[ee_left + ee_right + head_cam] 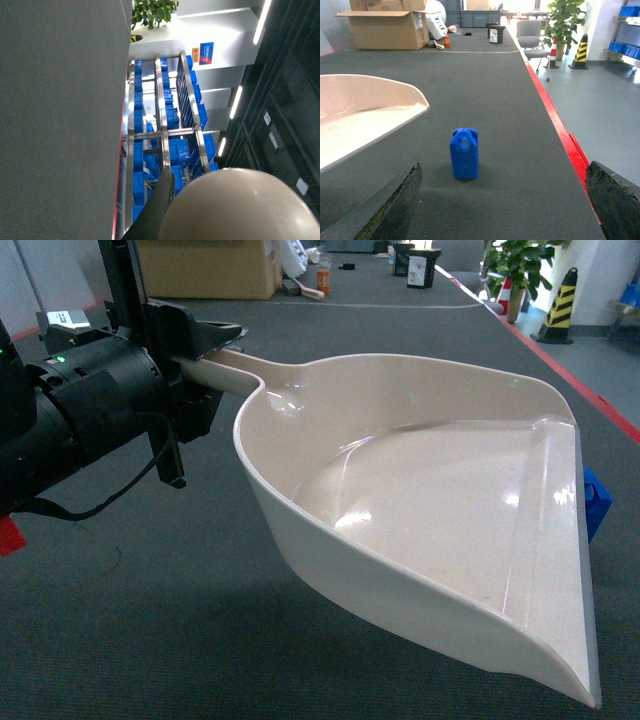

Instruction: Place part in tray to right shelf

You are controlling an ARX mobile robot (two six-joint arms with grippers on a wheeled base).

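Cream tray (450, 500) handle clamped in left fingers (205, 370), one blue part (464, 153) upright between spread right fingers (395, 210)

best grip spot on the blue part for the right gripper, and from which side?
Probably the flat sides of the blue part, below its looped top. It stands upright on the dark mat, clear of the tray, and lies straight ahead between the open right gripper fingers, so come in level from the camera side.
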